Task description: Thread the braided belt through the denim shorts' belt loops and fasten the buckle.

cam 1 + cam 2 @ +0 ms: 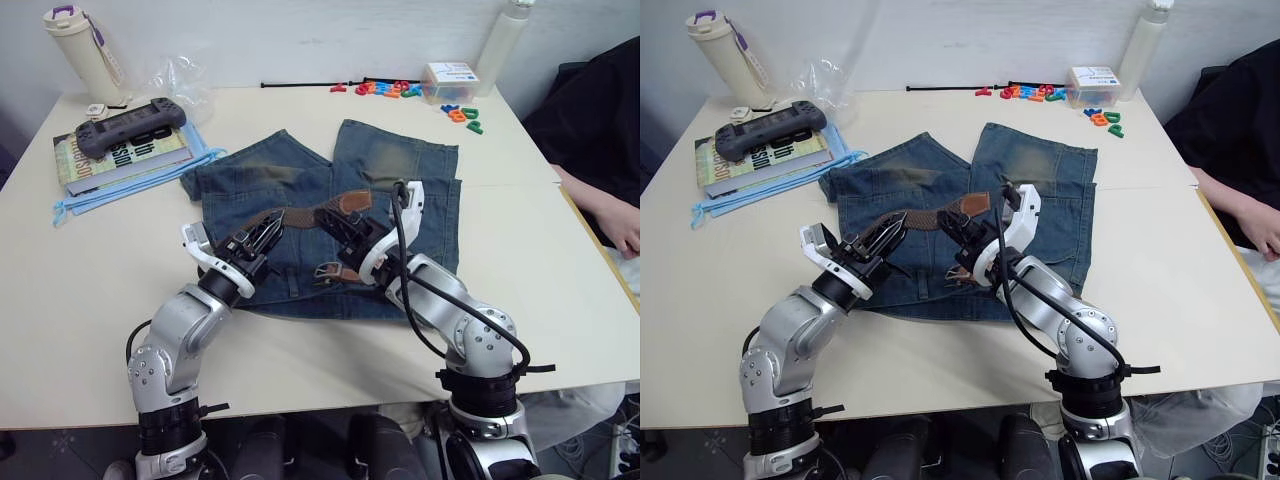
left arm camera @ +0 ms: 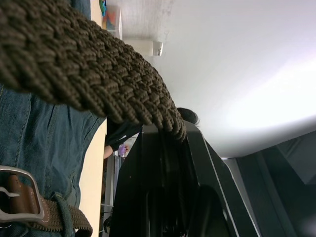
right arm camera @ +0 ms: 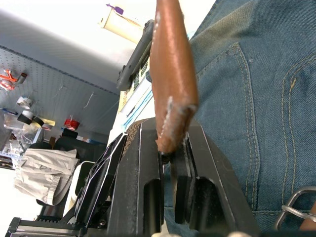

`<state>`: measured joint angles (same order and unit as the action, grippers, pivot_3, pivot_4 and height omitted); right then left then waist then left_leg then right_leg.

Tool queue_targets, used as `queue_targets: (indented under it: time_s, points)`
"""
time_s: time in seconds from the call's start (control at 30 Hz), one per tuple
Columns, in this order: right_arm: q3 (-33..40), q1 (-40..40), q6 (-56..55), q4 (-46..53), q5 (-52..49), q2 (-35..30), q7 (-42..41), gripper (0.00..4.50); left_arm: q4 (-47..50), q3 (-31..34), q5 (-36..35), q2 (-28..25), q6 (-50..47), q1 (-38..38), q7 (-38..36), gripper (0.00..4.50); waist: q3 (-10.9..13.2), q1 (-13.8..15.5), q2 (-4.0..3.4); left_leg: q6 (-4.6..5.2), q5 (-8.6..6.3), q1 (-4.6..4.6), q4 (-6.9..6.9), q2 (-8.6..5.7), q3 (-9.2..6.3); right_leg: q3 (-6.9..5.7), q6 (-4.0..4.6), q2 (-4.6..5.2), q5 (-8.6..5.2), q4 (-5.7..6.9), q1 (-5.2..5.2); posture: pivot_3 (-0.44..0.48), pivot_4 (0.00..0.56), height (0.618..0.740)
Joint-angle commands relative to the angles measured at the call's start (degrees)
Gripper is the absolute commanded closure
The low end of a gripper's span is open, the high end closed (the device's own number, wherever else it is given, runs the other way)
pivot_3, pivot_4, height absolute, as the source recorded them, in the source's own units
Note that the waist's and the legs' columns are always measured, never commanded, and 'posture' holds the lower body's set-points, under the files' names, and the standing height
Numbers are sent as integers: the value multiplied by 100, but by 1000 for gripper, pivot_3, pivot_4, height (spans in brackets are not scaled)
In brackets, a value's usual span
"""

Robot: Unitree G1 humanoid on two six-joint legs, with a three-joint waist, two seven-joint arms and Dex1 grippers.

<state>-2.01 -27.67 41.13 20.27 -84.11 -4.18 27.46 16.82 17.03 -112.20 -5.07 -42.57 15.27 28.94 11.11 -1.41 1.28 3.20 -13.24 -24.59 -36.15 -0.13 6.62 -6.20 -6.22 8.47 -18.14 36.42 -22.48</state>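
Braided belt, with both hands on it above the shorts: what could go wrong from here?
1. The right hand pinches the belt near where the leather tip meets the braid, so a pull could slip it free.
2. The braided belt arches between the left hand and the right hand, above the denim shorts; it may twist before reaching a loop.
3. The buckle lies loose on the waistband and could drag.
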Motion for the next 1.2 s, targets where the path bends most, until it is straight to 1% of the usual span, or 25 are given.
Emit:
queue_targets:
  time_s: [0.03,0.2,0.27,0.3,0.4,0.47,0.5,0.57,0.77,0.8,0.83,0.93,1.03,1.13,1.2]
  points:
    - [-20,43,39,336,-11,10,-22,4500,35,10,-80,-69,-200,141,-249,4452,0,2,0,-1,0,0,0,0,0,0,0,0,0,-1,0,0,150,717]
    - [-4,75,62,385,23,-3,19,4500,-33,18,-80,-73,-216,200,-315,4452,0,3,0,-1,-2,-1,3,0,0,0,-1,1,0,-9,1,0,150,717]
    - [16,93,60,404,29,-10,40,3575,-40,50,-80,15,-164,245,-333,4500,0,5,0,-1,-2,-2,5,0,0,0,-1,1,1,-12,0,0,150,717]
    - [24,99,55,411,26,-8,46,3277,-42,63,-80,56,-141,261,-326,4500,0,8,0,-1,-2,-3,6,1,-1,-2,-1,1,1,-14,0,0,150,717]
    - [63,76,0,426,25,21,55,1700,-112,15,-80,-88,-280,303,-375,4500,0,1,0,-1,-3,-7,6,1,-2,-3,-6,1,3,-24,0,0,150,717]
    - [73,69,-27,428,41,45,52,948,-137,-74,-80,-225,-388,321,-388,4500,0,1,0,0,-3,-9,8,1,-1,-3,-7,1,4,-28,0,0,150,717]
    - [74,77,-36,434,43,53,42,469,-133,-132,-80,-294,-450,324,-432,4500,0,2,0,0,-3,-11,9,1,-2,-5,-7,0,4,-30,-1,0,150,717]
    - [79,88,-54,439,44,75,22,469,-118,-208,-80,-353,-510,328,-517,4500,0,2,0,-1,-3,-14,10,1,-4,-7,-7,0,4,-32,-3,0,150,717]
    - [106,93,-64,401,37,104,82,469,-29,-168,-80,-157,-211,300,-350,4500,0,6,0,1,-4,-24,9,1,-6,-9,-12,0,7,-43,-4,0,150,717]
    - [105,114,-44,414,0,92,109,224,-85,-42,-80,-117,-85,341,-328,4500,0,6,0,1,-5,-27,9,1,-7,-10,-13,1,8,-44,-5,0,150,717]
    - [104,130,-30,425,-28,83,128,224,-127,48,-80,-92,5,372,-315,4500,0,7,0,1,-5,-28,9,1,-8,-10,-13,1,8,-45,-6,0,150,717]
    - [127,344,74,610,-233,-84,170,224,-332,330,-80,-320,71,438,-370,4500,0,8,0,2,-5,-33,9,1,-7,-12,-13,0,8,-45,-11,0,150,717]
    - [208,592,163,855,-568,-384,204,224,-358,606,-80,-412,-14,428,-365,4500,0,1,0,2,-5,-39,10,2,-9,-15,-13,0,8,-48,-13,0,150,717]
    - [327,815,428,1079,-740,-1017,-24,224,-254,899,-80,-512,-272,244,-334,4500,0,15,0,9,-9,-47,8,-1,-9,-17,-19,2,11,-57,-13,0,150,717]
    - [384,808,590,1296,-390,-1608,-609,224,-198,1089,-80,-640,-529,33,-375,4500,1,31,-1,15,-13,-47,7,-2,-9,-17,-22,3,13,-60,-9,0,150,717]
